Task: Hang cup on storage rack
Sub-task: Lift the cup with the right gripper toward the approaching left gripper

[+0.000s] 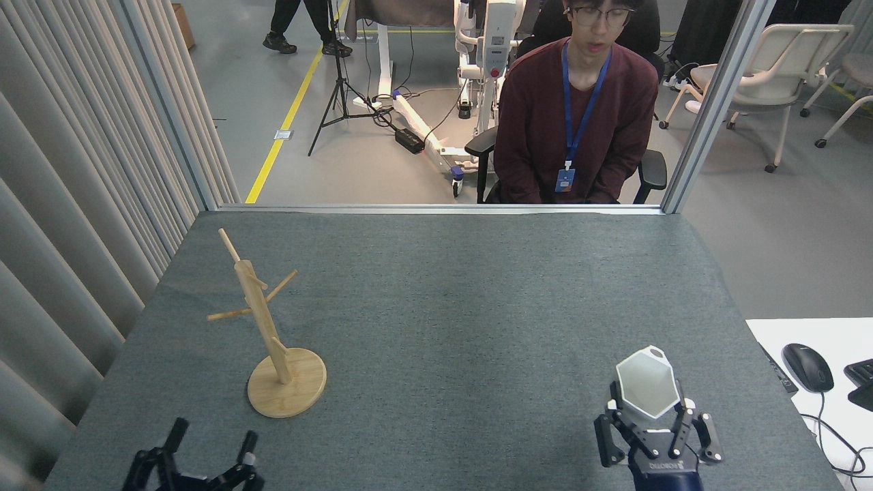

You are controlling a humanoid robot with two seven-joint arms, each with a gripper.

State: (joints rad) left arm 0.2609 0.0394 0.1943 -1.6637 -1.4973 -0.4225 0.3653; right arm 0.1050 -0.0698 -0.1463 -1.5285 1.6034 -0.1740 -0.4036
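Gripping cup: right end effector | left end effector: spread wide, holding nothing | writing unreadable

A grey felt desk meets pleated curtains at left. Beyond its rail, a grey floor with a yellow line, a tripod, white chairs and a seated person.
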